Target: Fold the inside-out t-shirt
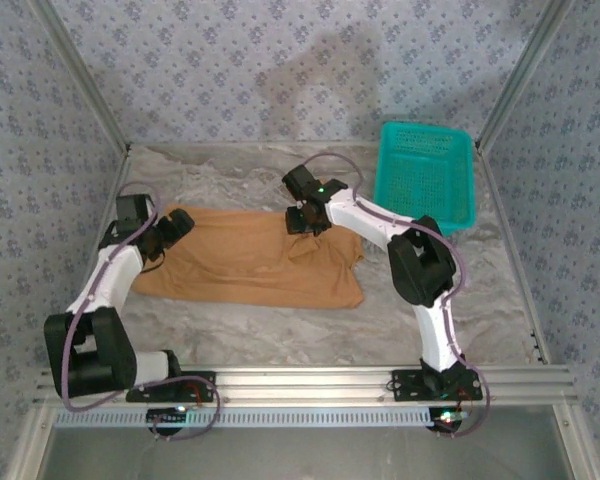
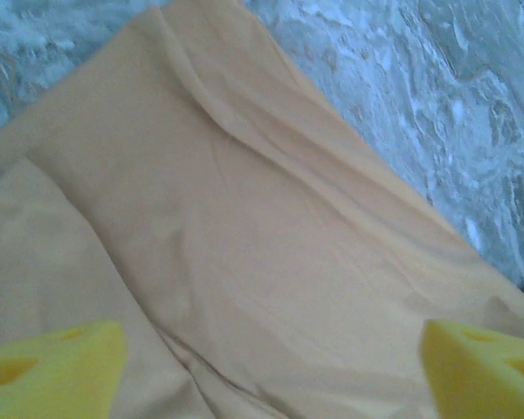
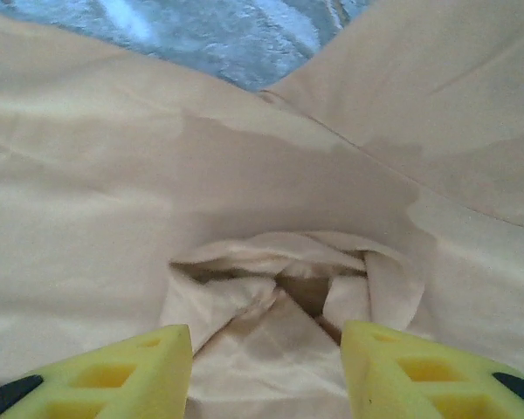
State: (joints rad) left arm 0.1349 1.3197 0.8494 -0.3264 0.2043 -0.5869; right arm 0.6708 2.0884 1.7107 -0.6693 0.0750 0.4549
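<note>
1. L gripper point(image 1: 172, 228) sits at the far-left end of the t-shirt point(image 1: 245, 262), just over its left edge. In the L wrist view the yellow fingertips point(image 2: 52, 371) stand wide apart. Cloth lies flat under them and nothing is pinched.
2. T-shirt is tan and lies spread flat on the marble-look table point(image 1: 480, 300), centre-left, long side running L to R. A folded-over layer shows in the L wrist view (its edge runs diagonally, w/ bare table beyond the far hem).
3. R gripper point(image 1: 308, 220) is low over the shirt's far edge, a bit right of centre. In the R wrist view the jaws are parted. A small puckered bunch of cloth point(image 3: 279, 288) sits ahead of and between the pads, which aren't squeezing it.
4. Teal basket point(image 1: 425, 175) stands at the far-right corner of the table, apart from the shirt.
</note>
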